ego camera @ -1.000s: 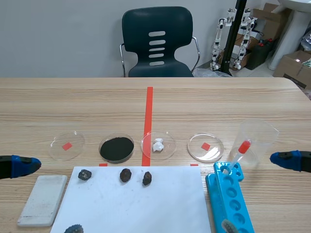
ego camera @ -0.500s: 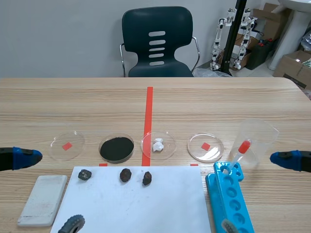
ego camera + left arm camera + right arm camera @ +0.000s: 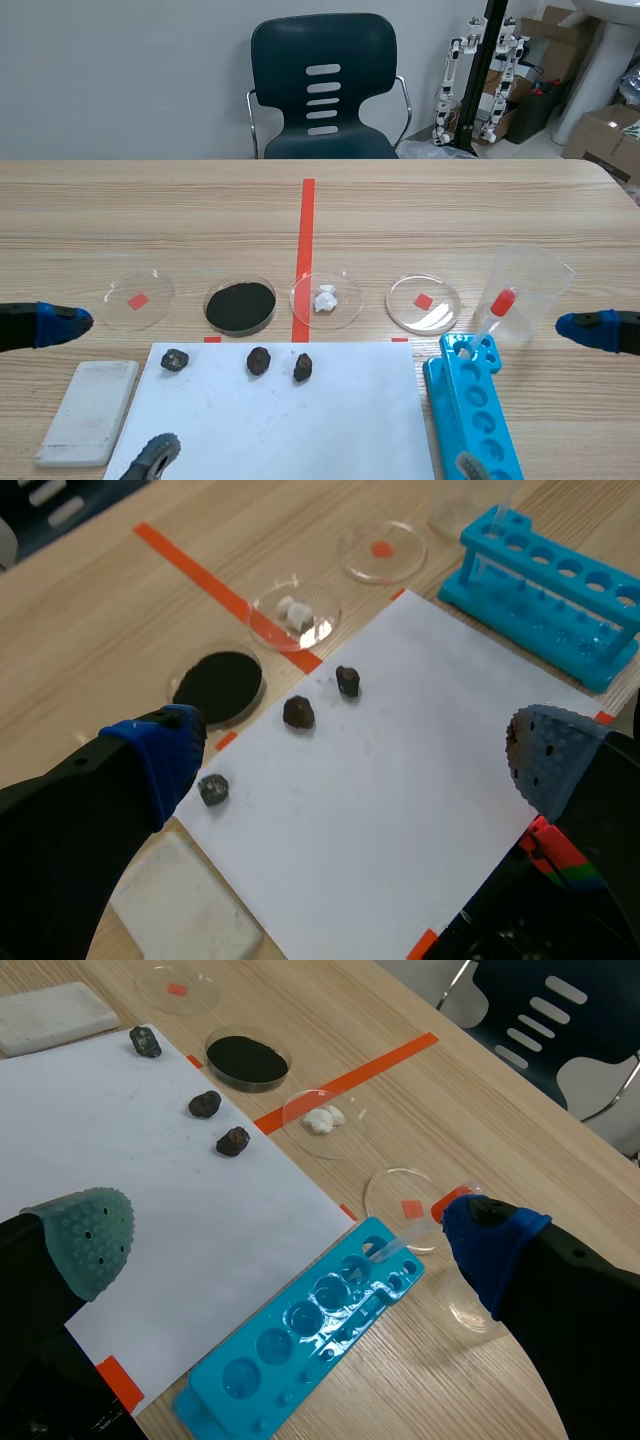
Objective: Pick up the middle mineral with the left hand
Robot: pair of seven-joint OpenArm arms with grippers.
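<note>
The left claw [image 3: 355, 770] is held wide open above the near left part of the white sheet [image 3: 300, 430], with nothing between its blue-tipped fingers. In the scene view only one fingertip is shown at the left edge and the other at the bottom edge. The right claw [image 3: 290, 1240] is likewise spread wide and empty, and is kept at the right edge of the frame, beside the blue rack [image 3: 475, 420].

The approach is judged to be the step in hand; nothing has been gripped yet. Three dark stones are laid in a row along the far edge of the sheet, left of centre in the frame. The middle stone [image 3: 259, 361] is the one wanted. It is seen well ahead of the left claw, with the left stone [image 3: 175, 360] well apart from it and the right stone [image 3: 302, 367] nearer. The claw will need to be carried forward over the middle stone and lowered with the fingers astride it, so that the right stone is not knocked.

A white block [image 3: 90, 410] is placed at the lower left. Beyond the sheet, four clear dishes are lined up across the wooden table [image 3: 450, 210], one filled with black powder [image 3: 240, 306]. A plastic beaker [image 3: 525, 290] is set at the right. A dark chair [image 3: 325, 85] is stood behind the table at top centre, against a grey wall, and cardboard boxes are stacked at the upper right.
</note>
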